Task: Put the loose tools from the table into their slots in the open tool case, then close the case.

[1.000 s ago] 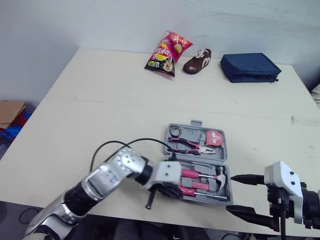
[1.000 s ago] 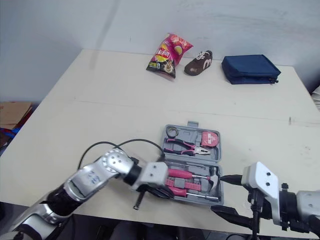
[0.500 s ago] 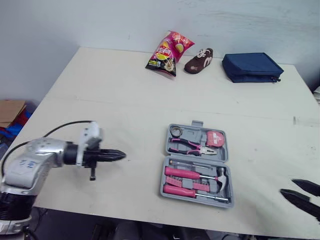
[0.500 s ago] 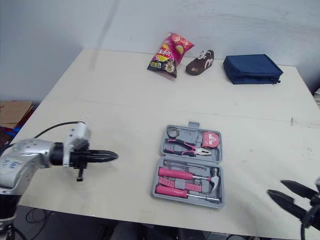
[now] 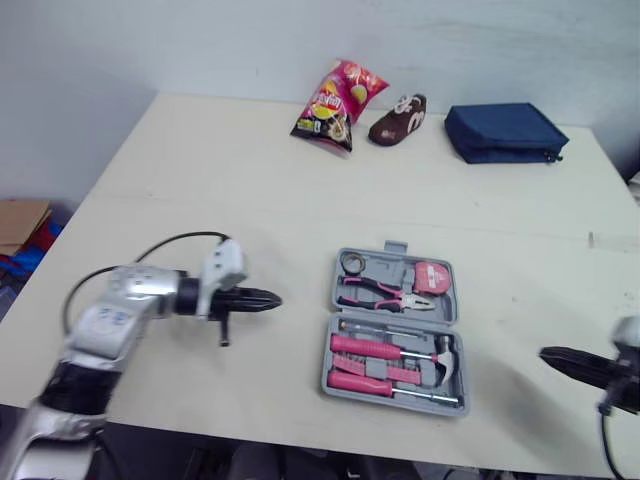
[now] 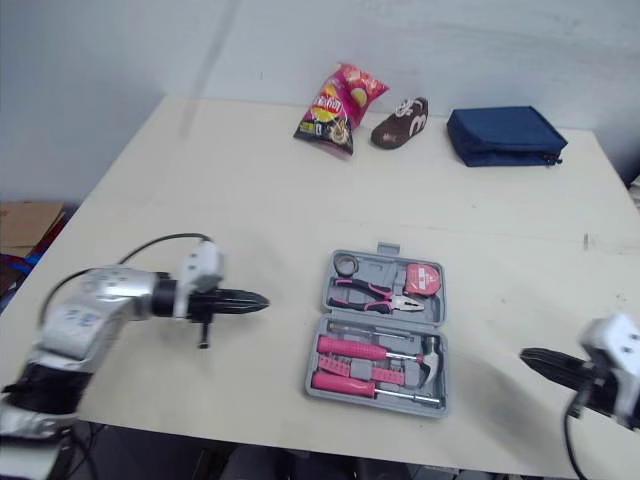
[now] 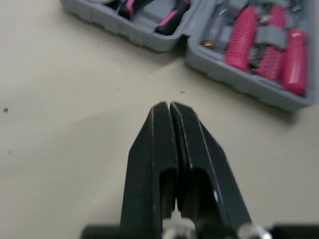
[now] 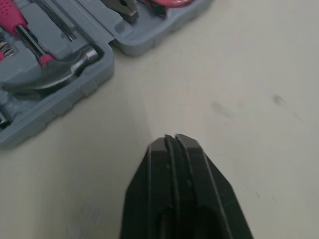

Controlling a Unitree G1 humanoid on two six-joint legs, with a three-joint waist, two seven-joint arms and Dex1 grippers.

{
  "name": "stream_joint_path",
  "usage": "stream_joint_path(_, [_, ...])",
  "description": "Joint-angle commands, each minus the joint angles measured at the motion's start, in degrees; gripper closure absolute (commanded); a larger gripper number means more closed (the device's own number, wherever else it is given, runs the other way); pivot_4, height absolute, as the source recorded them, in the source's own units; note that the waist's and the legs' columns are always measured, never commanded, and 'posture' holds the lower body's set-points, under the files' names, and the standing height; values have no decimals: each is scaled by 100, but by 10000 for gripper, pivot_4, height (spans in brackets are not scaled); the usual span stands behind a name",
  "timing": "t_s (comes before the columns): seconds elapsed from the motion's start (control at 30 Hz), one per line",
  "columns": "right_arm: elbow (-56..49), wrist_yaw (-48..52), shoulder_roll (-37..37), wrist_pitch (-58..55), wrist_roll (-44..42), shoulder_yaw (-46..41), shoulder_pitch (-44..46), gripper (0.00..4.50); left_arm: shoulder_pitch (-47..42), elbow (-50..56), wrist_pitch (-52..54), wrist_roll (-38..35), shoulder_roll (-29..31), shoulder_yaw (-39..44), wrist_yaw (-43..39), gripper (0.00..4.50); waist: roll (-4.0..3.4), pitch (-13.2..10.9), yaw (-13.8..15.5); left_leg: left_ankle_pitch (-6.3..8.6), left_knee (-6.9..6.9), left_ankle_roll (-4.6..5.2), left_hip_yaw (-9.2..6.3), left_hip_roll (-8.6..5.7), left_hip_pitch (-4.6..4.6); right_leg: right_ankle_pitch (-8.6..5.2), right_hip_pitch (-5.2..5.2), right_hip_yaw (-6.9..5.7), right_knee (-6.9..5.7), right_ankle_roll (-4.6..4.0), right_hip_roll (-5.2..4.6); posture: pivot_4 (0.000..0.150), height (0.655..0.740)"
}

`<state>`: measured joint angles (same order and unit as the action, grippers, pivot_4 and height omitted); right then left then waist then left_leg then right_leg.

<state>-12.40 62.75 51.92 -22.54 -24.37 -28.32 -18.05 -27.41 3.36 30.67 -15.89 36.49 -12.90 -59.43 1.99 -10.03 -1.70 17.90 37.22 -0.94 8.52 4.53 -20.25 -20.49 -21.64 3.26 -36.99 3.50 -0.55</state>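
We see the tool case (image 5: 392, 314) lying with its lid laid back flat on the bench (image 5: 250, 180), a little right of centre in the lower half of the head frames. Its upper half carries the pink-handled pliers (image 5: 385, 290) and a pink tape measure (image 5: 430, 277). Its lower half carries the pink-handled screwdrivers (image 5: 362, 347) and the hammer (image 5: 443, 350), each seated in a slot.

The left end effector (image 5: 270, 298) sits left of centre, level with the case's upper half and apart from it, tips pointing toward it. Its two black fingers (image 7: 157, 144) are pressed together with nothing between them. The right end effector (image 5: 552, 354) sits at the lower right edge, well clear of the case. Its fingers (image 8: 172, 164) are likewise closed tight and empty.

Along the top of the frame lie a red crisp bag (image 5: 335, 92), a brown shoe (image 5: 396, 105) and a dark blue pouch (image 5: 500, 133)
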Motion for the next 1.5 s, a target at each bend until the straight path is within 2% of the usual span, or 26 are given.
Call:
stream_joint_path(0.03, [174, -139, 42, -28, 217, 627, 529, 44757, -219, -117, -112, 315, -208, -395, 48, 45000, -2, -1, -7, -1, -2, -2, 2, 0, -3, 0, -4, 2, 0, 1, 1, 1500, 7400])
stream_joint_path(0.2, [287, -317, -7, -107, 462, 1408, 1219, 44757, -287, -202, -198, 595, -533, -794, 105, 45000, -8, -5, -3, -11, -1, -20, 17, 12, -15, -9, -38, 8, -17, -4, 8, 1500, 7400])
stream_joint_path(0.47, [253, -378, -90, -133, 567, 2040, 1604, 44757, -526, -466, -405, 968, -1066, -1040, 306, 45000, -8, -5, 7, -14, 55, -16, 22, 9, -30, -13, -56, 15, -76, -3, 3, 1500, 7400])
stream_joint_path(0.83, [-205, -419, -70, -336, 389, 2008, 1544, 44757, -531, -463, -326, 1034, -1244, -1128, 145, 45000, -8, -5, 7, -15, 63, -13, 17, 11, -28, -11, -50, 13, -83, 0, 3, 1500, 7400])
stream_joint_path(1.0, [-301, -455, -42, -278, 461, 1935, 1498, 44757, -342, -354, -473, 1202, -1123, -1211, 182, 45000, -9, -5, 6, -15, 62, -13, 16, 11, -28, -11, -51, 13, -83, 0, 4, 1500, 7400])
stream_joint_path(1.1, [-432, -495, 69, -265, 466, 1578, 1222, 44757, -216, -160, -302, 1160, -959, -1031, 205, 45000, -9, -5, 7, -15, 58, -13, 16, 11, -28, -12, -52, 13, -83, -1, 3, 1500, 7400])
stream_joint_path(1.27, [-908, -545, 166, -642, 226, 763, 771, 44757, 101, 532, 475, 753, -465, -364, 197, 45000, -9, -5, -31, -16, 49, -16, 17, 14, -28, -13, -55, 14, -82, -2, 4, 1500, 7400])
stream_joint_path(1.43, [-1540, -745, 203, -1923, -618, 59, 707, 44757, -82, 1251, 2506, 20, -337, 332, 564, 45000, -10, -6, -26, -19, 45, -20, 6, 14, -29, -13, -57, 11, -91, -4, 5, 1500, 7400])
stream_joint_path(1.47, [-1684, -991, 132, -2334, -864, 0, 891, 38388, -236, 1282, 2931, -82, -453, 421, 741, 39674, -10, -6, -22, -19, 46, -20, 3, 14, -28, -13, -53, 10, -90, -4, 4, 1500, 7400])
stream_joint_path(1.5, [-1786, -1183, 83, -2646, -1045, -38, 1033, 35249, -345, 1306, 3230, -161, -536, 481, 874, 36781, -10, -6, -14, -19, 47, -19, 3, 12, -29, -12, -52, 10, -89, -3, 3, 1500, 7400])
